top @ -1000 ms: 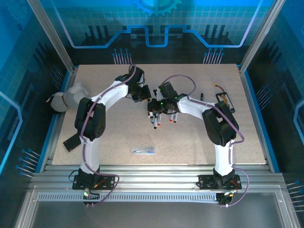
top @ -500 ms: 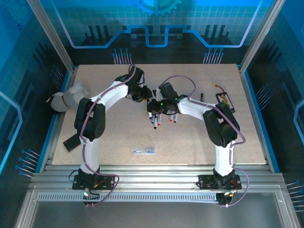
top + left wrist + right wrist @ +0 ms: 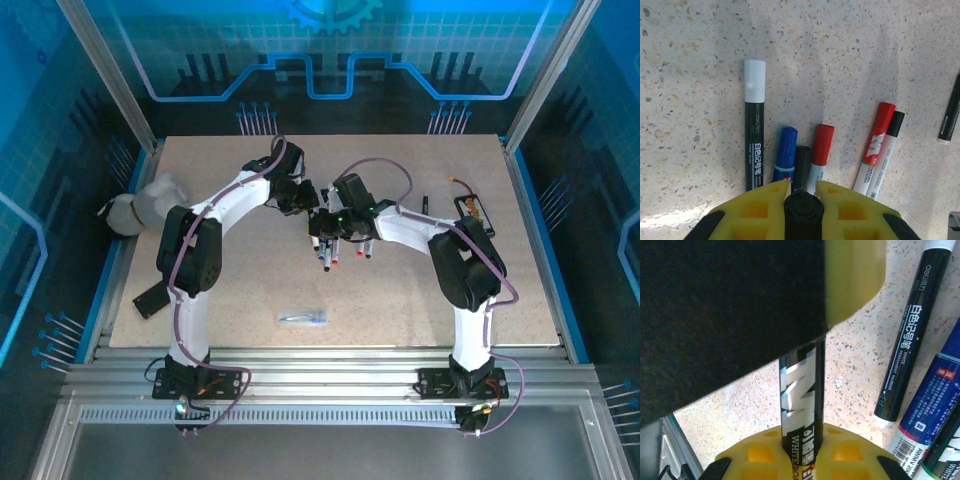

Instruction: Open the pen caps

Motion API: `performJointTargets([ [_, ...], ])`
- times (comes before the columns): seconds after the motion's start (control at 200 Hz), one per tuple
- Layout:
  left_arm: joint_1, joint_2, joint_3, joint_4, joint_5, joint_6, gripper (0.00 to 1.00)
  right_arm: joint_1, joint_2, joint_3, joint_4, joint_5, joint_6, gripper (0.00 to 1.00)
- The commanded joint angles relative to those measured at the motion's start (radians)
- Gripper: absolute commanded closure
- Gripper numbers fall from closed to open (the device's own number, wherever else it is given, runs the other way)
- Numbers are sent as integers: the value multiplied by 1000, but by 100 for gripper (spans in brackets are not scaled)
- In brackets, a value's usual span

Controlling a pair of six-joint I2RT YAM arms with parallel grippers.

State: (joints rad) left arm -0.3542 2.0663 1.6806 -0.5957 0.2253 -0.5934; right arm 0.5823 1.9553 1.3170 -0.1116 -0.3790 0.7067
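Both grippers meet over the middle of the table, above a row of pens (image 3: 335, 250). My left gripper (image 3: 802, 187) is shut on a black pen cap (image 3: 802, 212), seen end-on between its yellow fingers (image 3: 760, 210). My right gripper (image 3: 802, 430) is shut on the black barrel of the same whiteboard pen (image 3: 801, 390), whose top is hidden behind the left gripper's dark body (image 3: 730, 305). I cannot tell whether cap and barrel have parted. In the top view the left gripper (image 3: 310, 205) and right gripper (image 3: 322, 226) almost touch.
Capped pens lie side by side below: a white-capped black one (image 3: 754, 125), a blue one (image 3: 785, 155), a black one (image 3: 801, 165), red ones (image 3: 821, 145). A clear wrapper (image 3: 303, 317) lies nearer the front. A small dark object (image 3: 473, 213) sits at the right edge.
Almost nothing differs; both arms hold the same pose over the pens, with only a slight shift at the wrists.
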Motion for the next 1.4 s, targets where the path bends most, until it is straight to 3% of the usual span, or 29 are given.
performJointTargets([
  [0.0, 15, 40, 75, -16, -52, 4, 100, 39, -72, -80, -44, -64, -22, 100],
  [0.245, 43, 158, 317, -115, -80, 29, 100, 110, -298, -361, -85, -68, -10, 100],
  [0.41, 43, 154, 325, -118, -98, 20, 100, 100, -325, -342, -118, -74, -30, 100],
  [0.625, 43, 161, 339, -112, -123, 25, 100, 119, -329, -392, -23, -141, 39, 100],
  [0.7, 49, 166, 357, -109, -193, 33, 100, 173, -356, -431, 14, -196, 82, 100],
  [0.801, 83, 229, 499, -171, -227, 46, 100, 293, -483, -549, 19, -153, 156, 100],
  [0.911, 95, 281, 640, -227, -228, 49, 100, 309, -580, -574, -54, -104, 162, 100],
  [1.011, 89, 264, 652, -240, -213, 59, 100, 271, -609, -570, -52, -102, 159, 100],
  [1.136, 92, 206, 566, -254, -247, 103, 100, 147, -592, -532, -91, -41, 107, 100],
  [1.281, 126, 141, 413, -222, -254, 116, 100, -8, -479, -367, -269, 177, -54, 100],
  [1.396, 142, 128, 353, -224, -287, 140, 100, -99, -378, -252, -359, 259, -156, 100],
])
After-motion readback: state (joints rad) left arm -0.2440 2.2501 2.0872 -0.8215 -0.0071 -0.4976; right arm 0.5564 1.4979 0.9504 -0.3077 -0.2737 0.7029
